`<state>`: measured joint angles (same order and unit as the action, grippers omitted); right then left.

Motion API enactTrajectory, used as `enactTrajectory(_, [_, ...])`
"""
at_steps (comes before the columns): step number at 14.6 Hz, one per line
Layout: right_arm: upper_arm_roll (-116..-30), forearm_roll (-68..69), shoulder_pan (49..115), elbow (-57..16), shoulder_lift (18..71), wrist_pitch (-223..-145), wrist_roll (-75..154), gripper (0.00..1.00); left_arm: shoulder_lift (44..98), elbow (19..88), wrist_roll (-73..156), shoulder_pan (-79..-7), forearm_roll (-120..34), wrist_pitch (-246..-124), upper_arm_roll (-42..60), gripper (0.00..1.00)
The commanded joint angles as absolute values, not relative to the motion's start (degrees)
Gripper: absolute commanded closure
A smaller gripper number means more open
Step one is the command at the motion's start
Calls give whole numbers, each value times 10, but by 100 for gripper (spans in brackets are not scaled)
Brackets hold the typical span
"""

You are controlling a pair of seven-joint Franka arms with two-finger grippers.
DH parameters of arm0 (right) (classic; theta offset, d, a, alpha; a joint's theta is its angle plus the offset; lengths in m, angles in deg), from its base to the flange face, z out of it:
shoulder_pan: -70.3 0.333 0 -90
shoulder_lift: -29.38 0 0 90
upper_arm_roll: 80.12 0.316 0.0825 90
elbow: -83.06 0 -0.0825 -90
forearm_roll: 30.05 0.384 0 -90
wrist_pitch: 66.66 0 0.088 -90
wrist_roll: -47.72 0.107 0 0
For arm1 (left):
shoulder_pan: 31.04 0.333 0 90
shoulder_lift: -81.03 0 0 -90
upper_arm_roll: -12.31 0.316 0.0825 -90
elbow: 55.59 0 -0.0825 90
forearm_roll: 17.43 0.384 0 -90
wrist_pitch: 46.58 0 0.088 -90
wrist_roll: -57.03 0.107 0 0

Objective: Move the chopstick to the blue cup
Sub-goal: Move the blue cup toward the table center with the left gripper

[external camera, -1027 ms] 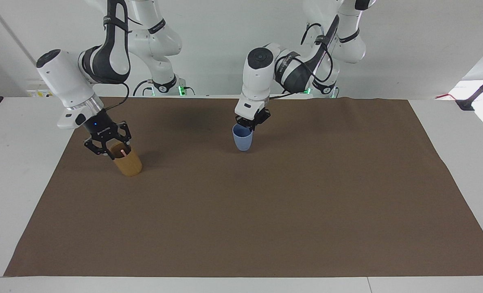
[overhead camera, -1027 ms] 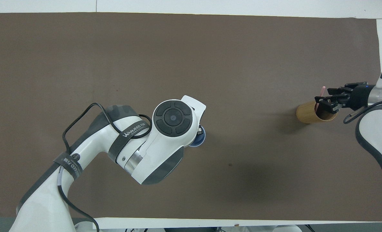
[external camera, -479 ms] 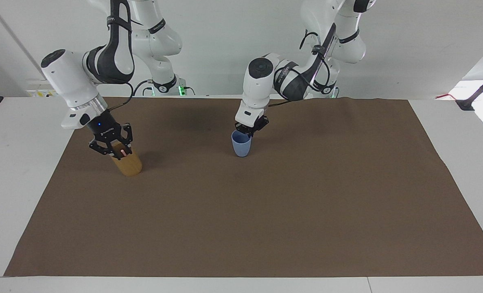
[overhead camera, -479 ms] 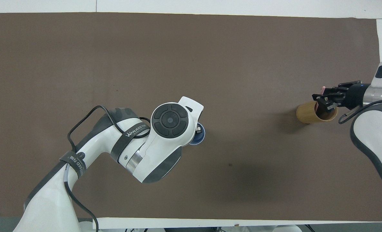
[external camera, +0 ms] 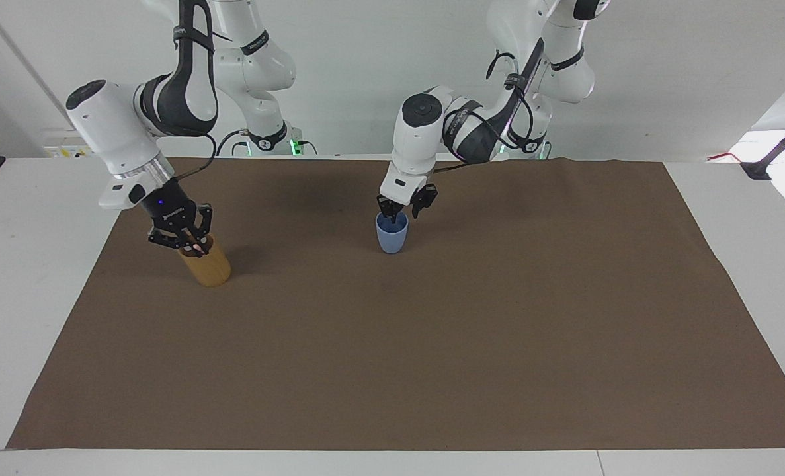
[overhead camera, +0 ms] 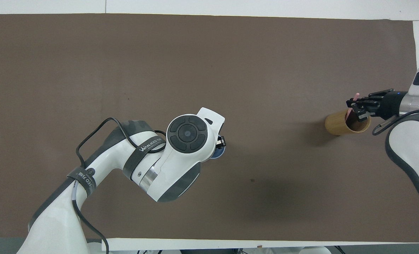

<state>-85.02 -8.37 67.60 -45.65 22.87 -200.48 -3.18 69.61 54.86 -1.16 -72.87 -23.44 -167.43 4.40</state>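
The blue cup [external camera: 392, 238] stands upright on the brown mat, near the robots at the middle of the table. My left gripper [external camera: 403, 207] is right above its rim, open, with one finger at the rim and the other outside it. In the overhead view the left hand covers most of the blue cup [overhead camera: 220, 152]. A pale pink chopstick [external camera: 198, 247] stands in the tan cup [external camera: 209, 267] toward the right arm's end. My right gripper [external camera: 190, 242] is at that cup's mouth, shut on the chopstick [overhead camera: 355, 98].
The brown mat [external camera: 432, 344] covers most of the white table. The tan cup [overhead camera: 338, 124] stands upright. Nothing else lies on the mat.
My left gripper has opened and let go of the blue cup's rim. My right gripper has closed its fingers on the chopstick in the tan cup.
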Motion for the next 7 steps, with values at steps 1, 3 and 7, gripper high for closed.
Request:
enactTrajectory(1, [-847,-72,670,-440,217,-1988,-29,91,710,545,-13,-722,-254,-1664,50,0])
enactTrajectory(3, [-848,-74,667,-418,214,-1961,-32,92,714,512,-9,-703,-254,-1615,51,0])
enactTrajectory(7, [-854,-90,661,-317,197,-1836,-31,92,773,472,47,-653,-238,-1525,61,0])
